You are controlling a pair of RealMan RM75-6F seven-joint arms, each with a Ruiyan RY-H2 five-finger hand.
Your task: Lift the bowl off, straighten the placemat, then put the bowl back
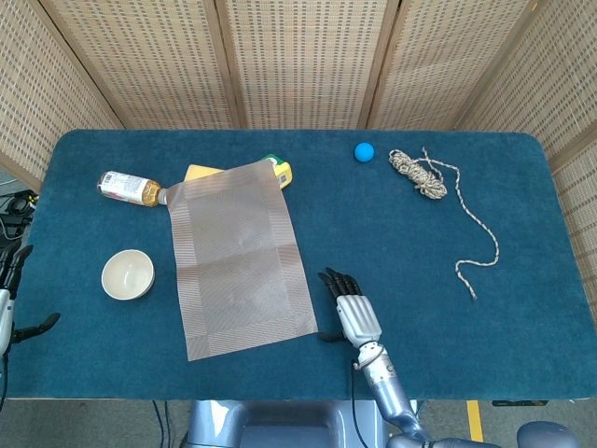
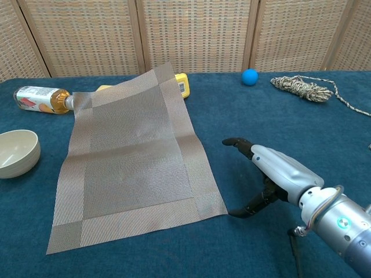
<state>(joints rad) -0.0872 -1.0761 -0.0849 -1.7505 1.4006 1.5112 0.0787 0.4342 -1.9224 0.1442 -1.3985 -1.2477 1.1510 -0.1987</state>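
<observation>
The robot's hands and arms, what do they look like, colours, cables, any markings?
The right hand has a silver-grey shell over its back and black fingers. Its wrist is a metallic cylinder with a small glowing teal light, and a thin black cable loops beside it. The left hand, at the head view's edge, shows the same grey body and black fingers.

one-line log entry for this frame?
bowl: off mat, on table | placemat: skewed | right hand: open by mat corner | left hand: open, table edge
</observation>
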